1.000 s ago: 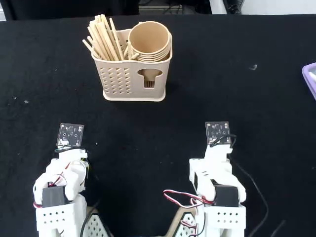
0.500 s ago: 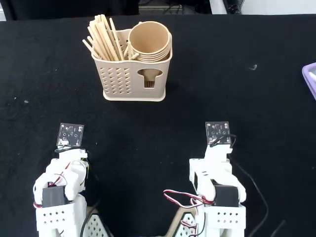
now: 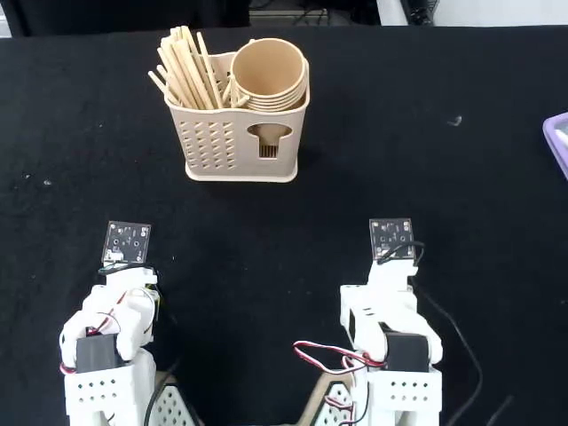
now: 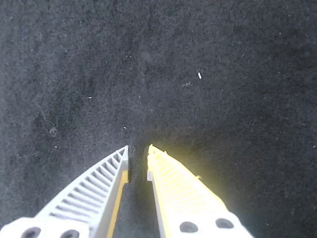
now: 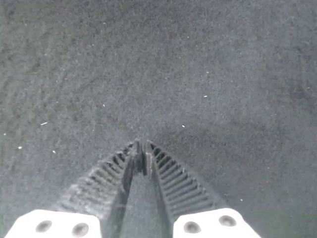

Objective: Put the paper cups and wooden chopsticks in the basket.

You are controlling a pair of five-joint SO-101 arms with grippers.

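Okay, high view first. The beige basket (image 3: 240, 146) stands upper left of centre on the black table cloth (image 3: 426, 177). The wooden chopsticks (image 3: 185, 71) stand bundled in its left compartment, fanned out and leaning toward the upper left. The paper cups (image 3: 269, 71) sit nested in one stack in the right compartment, mouth up, rims above the basket wall. So both lots are inside the basket. A purple object (image 3: 557, 142) pokes in at the right edge, well apart from the basket. One of my arms (image 3: 111, 337) sits folded at the lower left, the other arm (image 3: 386, 319) at the lower right; both are well apart from the basket, and I cannot say which side is which from up here.

Now the left wrist view: my left gripper (image 4: 138, 147) hangs over bare black cloth, one finger white, the other yellow, jaws drawn in to a thin slit with nothing between them. A white speck of lint (image 4: 199, 75) lies on the cloth beyond the tips.

Right wrist view: my right gripper (image 5: 142, 144) is over black cloth too, jaws pressed together at the tips, pinching nothing.
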